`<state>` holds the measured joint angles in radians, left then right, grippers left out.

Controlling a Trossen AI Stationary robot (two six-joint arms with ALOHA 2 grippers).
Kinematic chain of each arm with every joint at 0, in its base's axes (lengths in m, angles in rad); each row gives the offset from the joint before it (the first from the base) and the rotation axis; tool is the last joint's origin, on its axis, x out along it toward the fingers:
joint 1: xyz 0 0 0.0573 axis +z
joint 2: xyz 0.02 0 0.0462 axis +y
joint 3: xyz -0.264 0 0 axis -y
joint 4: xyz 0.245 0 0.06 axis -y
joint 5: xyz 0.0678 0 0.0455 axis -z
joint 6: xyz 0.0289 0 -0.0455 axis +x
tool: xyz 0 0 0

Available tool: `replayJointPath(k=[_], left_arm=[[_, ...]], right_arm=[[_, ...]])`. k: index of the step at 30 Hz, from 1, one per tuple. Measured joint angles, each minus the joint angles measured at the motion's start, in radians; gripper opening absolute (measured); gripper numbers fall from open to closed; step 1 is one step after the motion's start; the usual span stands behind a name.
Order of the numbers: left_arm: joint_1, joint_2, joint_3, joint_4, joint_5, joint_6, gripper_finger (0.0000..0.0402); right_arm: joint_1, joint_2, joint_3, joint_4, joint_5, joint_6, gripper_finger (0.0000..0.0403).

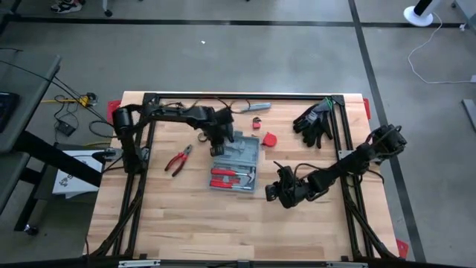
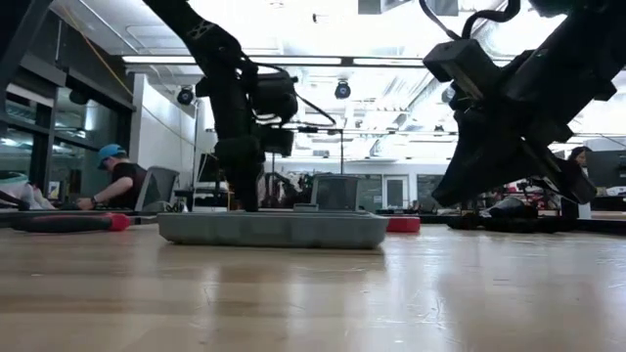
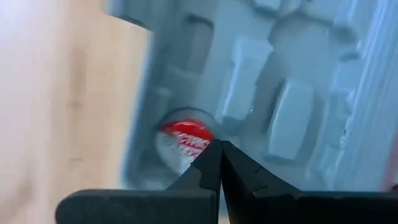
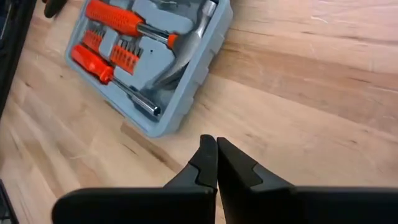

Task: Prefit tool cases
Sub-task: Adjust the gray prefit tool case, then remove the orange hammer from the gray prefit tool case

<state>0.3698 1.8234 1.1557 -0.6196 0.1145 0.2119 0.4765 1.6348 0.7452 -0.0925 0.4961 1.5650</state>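
A pale wooden table [image 1: 186,216] stands on a grey concrete floor. Toward its left lie red-handled pliers [image 1: 178,161]. At the middle the grey-blue tool case [image 1: 236,166] lies open: its near half holds a red-handled screwdriver [image 4: 102,67], orange bits [image 4: 127,55] and a hammer [image 4: 186,43], while a red-and-white round piece [image 3: 184,138] sits in a recess of the far half. The left gripper [image 3: 219,144], fingers pressed together, hangs over that recess. The right gripper [image 4: 216,142], fingers together and empty, hovers just right of the case. Black gloves [image 1: 314,119] lie far right.
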Motion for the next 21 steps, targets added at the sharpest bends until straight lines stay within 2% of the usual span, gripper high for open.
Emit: replayJointPath(k=[7,12,14,21], left_arm=[[0.010,-0.131,0.001,-0.027,0.038,-0.013,0.0000],[-0.017,-0.204,0.001,-0.046,0.173,-0.023,0.0000],[-0.036,-0.215,0.001,-0.047,0.209,-0.024,0.0000],[-0.120,-0.200,0.001,-0.041,0.206,0.000,0.0000]], right_arm=[[-0.022,0.000,0.000,0.045,0.000,-0.045,0.0000],[-0.061,0.000,0.000,0.108,-0.012,-0.133,0.0000],[-0.087,0.000,0.000,0.123,-0.034,-0.174,0.0000],[-0.191,0.000,0.000,0.180,-0.110,-0.319,0.0000]])
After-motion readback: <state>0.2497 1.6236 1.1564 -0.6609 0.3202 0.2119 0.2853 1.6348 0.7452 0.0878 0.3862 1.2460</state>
